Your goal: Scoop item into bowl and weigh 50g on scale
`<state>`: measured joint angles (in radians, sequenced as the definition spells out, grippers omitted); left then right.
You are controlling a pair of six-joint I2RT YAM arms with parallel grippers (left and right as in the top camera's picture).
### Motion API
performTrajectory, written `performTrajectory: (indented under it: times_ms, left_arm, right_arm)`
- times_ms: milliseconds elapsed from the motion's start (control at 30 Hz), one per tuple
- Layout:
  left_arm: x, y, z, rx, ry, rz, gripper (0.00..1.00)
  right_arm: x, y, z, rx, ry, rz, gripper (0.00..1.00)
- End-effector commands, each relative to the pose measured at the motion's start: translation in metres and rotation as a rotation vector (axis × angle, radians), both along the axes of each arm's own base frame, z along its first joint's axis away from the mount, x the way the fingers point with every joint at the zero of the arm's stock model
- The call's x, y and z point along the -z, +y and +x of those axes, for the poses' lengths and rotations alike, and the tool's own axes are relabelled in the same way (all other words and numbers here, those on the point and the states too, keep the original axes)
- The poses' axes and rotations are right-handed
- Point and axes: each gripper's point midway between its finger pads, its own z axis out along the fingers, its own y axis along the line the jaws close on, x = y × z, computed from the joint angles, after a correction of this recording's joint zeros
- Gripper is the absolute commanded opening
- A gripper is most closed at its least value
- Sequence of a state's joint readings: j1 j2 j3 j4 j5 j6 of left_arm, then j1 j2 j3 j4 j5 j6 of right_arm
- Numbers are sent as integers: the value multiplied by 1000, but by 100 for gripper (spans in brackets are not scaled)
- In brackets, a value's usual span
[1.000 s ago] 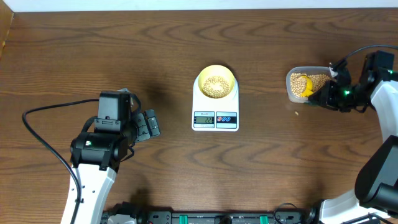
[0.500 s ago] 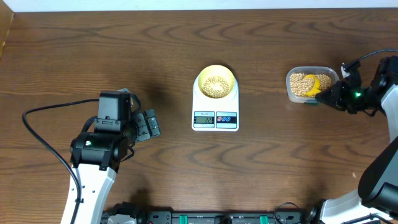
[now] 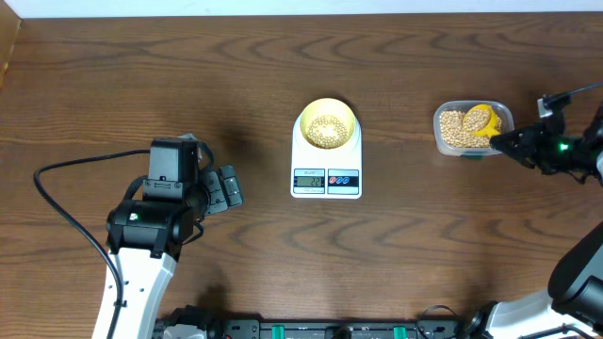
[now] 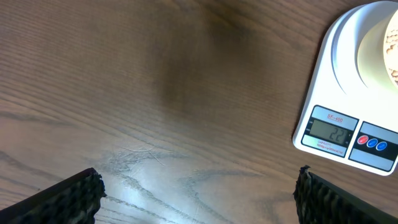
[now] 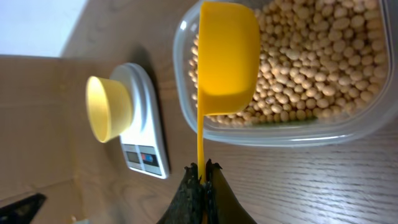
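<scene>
The pale yellow bowl sits on the white scale at the table's middle and holds some tan beans. The scale's display is lit. More beans fill a clear plastic tub at the right. My right gripper is shut on the handle of a yellow scoop, whose cup is over the tub, seen from its underside in the right wrist view. My left gripper is open and empty, left of the scale.
The tub's right rim lies close to my right gripper's fingers. Bare wood lies between my left gripper and the scale. The table's far edge runs along the top.
My right gripper has drawn back to the right with the scoop. The scoop's cup has risen from in the beans to above the tub. The left arm has not moved.
</scene>
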<state>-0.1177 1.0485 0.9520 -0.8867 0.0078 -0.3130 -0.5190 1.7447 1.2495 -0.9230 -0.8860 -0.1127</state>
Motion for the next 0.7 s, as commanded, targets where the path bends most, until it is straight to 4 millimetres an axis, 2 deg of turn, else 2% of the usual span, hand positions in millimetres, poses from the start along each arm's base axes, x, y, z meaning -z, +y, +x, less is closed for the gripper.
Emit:
performTrajectory:
  times_ms: [0,333,500,667]
  left_arm:
    - [1,5,0,-6,5,20,100]
    - [1,5,0,-6,5,20,100]
    - [1,5,0,-6,5,20,100]
    - [1,5,0,-6,5,20,100]
  right_arm:
    - [-13,4,3,9,-50,118,1]
    - [-40,19,6,-24,-137,265,1]
    - [-53,38,8,-73,-173,339,1]
    - [-57,60,8,-128,-165,373,1]
